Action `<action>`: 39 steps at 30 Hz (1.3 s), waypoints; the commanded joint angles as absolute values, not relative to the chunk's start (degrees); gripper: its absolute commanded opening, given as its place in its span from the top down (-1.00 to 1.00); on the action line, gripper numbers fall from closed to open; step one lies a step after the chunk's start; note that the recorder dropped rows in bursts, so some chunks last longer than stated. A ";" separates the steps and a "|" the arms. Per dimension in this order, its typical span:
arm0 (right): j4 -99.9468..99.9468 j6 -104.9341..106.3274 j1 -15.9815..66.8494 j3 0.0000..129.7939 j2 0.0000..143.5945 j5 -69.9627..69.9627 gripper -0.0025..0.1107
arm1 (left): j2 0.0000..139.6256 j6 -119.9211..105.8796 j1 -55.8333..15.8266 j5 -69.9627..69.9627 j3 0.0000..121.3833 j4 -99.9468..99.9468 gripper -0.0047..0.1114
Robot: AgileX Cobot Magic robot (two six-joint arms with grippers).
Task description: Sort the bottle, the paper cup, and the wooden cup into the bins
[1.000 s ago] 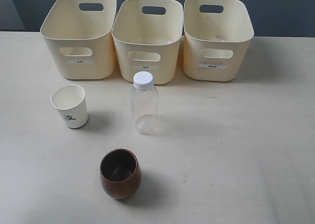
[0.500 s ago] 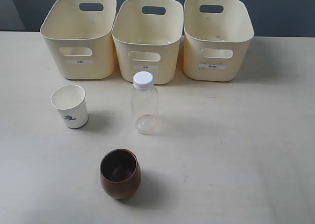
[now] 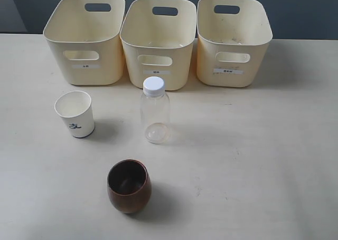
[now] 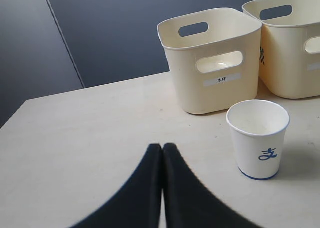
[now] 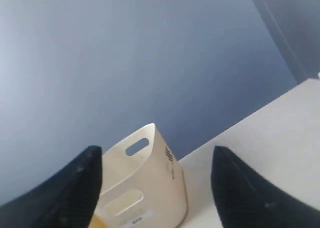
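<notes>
The clear bottle with a white cap stands upright mid-table in the exterior view. To its left is the white paper cup, also upright in the left wrist view. The dark wooden cup sits nearest the front. Three cream bins line the back. Neither arm shows in the exterior view. My left gripper is shut and empty. My right gripper is open, with one bin seen between its fingers.
The light table ends at a dark wall behind the bins. In the left wrist view two bins stand beyond the paper cup. Each bin has a small label on its front.
</notes>
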State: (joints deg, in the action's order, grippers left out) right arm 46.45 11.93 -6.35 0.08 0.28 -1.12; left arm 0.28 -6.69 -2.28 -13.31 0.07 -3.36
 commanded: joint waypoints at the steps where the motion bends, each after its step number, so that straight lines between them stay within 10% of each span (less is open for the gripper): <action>1: 54.07 11.37 -6.65 0.00 0.00 -2.18 -0.12 | 0.00 -6.58 -2.47 -12.95 0.00 -3.79 0.92; 39: 52.57 12.07 -6.65 0.00 0.00 27.21 -0.12 | 0.00 -6.58 -2.47 -12.82 0.00 -3.79 0.92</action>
State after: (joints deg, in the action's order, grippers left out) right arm 51.48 11.70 -6.35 0.08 0.28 26.54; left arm 0.28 -6.69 -2.28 -13.20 0.07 -3.36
